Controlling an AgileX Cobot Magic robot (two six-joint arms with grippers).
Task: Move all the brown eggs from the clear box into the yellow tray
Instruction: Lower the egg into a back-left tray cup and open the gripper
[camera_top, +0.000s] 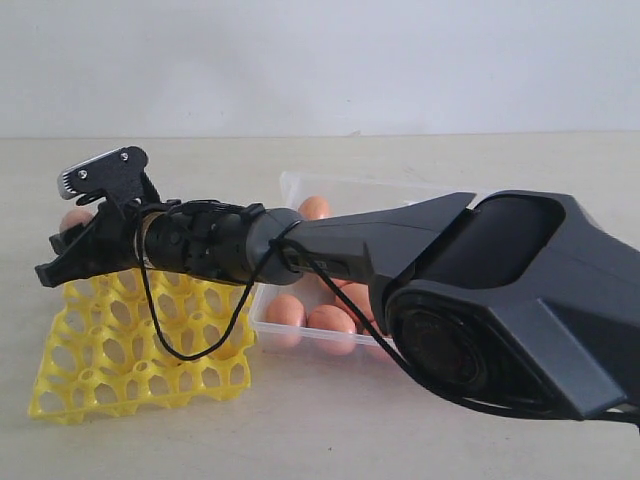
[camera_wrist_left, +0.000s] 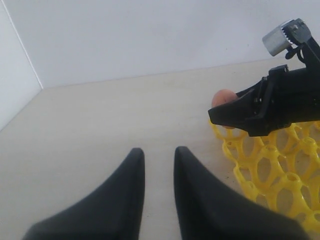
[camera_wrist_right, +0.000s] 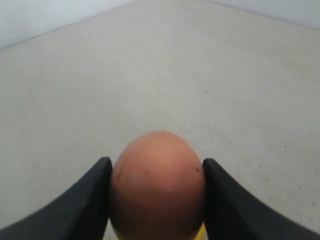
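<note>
My right gripper (camera_wrist_right: 157, 161) is shut on one brown egg (camera_wrist_right: 157, 185), with a finger pressed against each side. In the exterior view this gripper (camera_top: 68, 243) has reached across to the left and holds that egg (camera_top: 75, 218) at the far left corner of the yellow tray (camera_top: 140, 360). A sliver of yellow shows under the egg, and I cannot tell whether it rests in a cell. About four brown eggs (camera_top: 332, 325) show in the clear box (camera_top: 300, 187), partly behind the arm. My left gripper (camera_wrist_left: 159, 152) is open and empty above bare table beside the tray (camera_wrist_left: 270, 170).
The right arm's bulky black body (camera_top: 500, 300) and a looping cable (camera_top: 200, 340) hang over the box and the tray's right side. A pale wall stands behind the beige table (camera_top: 320, 430).
</note>
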